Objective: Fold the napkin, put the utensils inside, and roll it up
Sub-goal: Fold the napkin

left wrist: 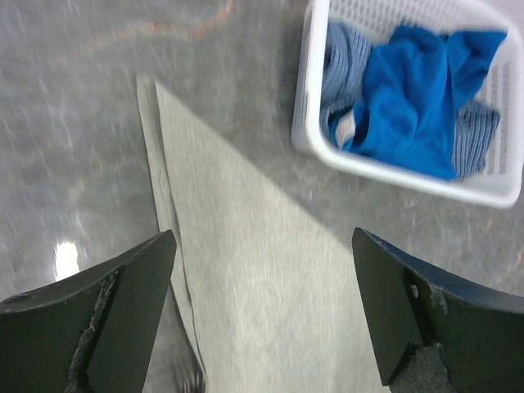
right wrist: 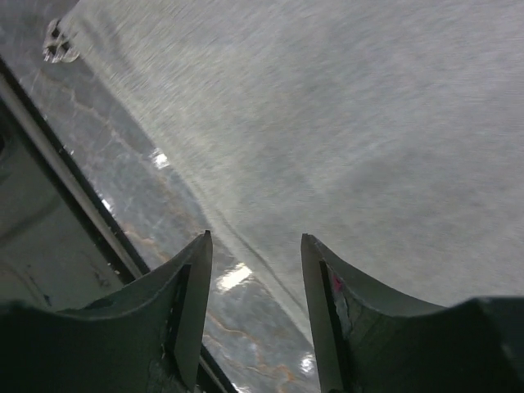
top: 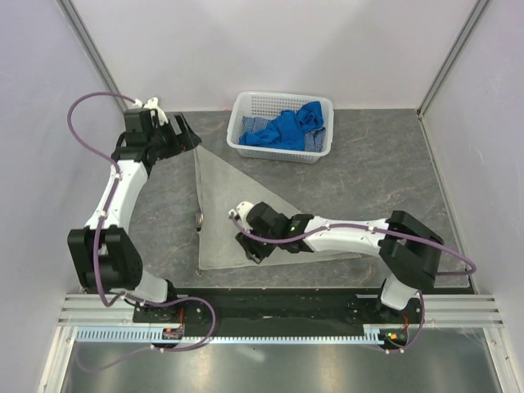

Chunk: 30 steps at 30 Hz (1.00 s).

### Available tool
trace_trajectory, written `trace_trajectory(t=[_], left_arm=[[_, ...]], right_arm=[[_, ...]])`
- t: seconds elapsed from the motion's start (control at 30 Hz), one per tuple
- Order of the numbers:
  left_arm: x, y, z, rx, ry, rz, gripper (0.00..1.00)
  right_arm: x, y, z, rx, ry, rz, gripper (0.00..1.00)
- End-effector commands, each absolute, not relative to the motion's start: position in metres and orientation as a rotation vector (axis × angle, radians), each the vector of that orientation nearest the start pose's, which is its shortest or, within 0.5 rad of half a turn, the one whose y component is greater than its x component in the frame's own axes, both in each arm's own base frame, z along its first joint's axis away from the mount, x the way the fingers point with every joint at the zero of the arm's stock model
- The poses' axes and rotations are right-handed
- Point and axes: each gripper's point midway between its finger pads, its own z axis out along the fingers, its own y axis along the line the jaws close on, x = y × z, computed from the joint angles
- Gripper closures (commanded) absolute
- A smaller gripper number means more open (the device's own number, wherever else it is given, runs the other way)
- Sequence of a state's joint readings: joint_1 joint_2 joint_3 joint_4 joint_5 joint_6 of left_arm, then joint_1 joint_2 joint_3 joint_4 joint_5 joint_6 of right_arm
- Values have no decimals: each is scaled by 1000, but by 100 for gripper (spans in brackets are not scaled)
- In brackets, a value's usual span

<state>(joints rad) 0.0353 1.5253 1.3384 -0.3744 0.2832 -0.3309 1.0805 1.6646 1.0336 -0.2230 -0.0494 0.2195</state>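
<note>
Top external view: napkin folded to a triangle, centre-left of tabletop, fork at its left edge. Left jaws wide open, empty, above its far tip; right jaws part-open, empty, over its near edge. Outstanding, apparently: fork inside, rolling.

Grey marbled tabletop — plain white walls on three sides, metal corner posts.
</note>
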Motion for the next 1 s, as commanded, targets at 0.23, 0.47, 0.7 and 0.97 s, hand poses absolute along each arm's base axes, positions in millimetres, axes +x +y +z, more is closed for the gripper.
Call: trace_trajectory(t=[0.23,0.47,0.7,0.97], left_arm=[[366,-51,234,-178,2092,-485,0],[361,-46,239,-157,2090,-448,0],[357,-34,247,-170,2059,-369,0],[356,-37,247,-166,2061,-390,0]], right_arm=[[163,408,52,-1142,2219,481,48],[156,443,82,-1150,2075,551,52],[193,458,71,-1056,2040,389,53],[206,425,26,-1044,2157,327,52]])
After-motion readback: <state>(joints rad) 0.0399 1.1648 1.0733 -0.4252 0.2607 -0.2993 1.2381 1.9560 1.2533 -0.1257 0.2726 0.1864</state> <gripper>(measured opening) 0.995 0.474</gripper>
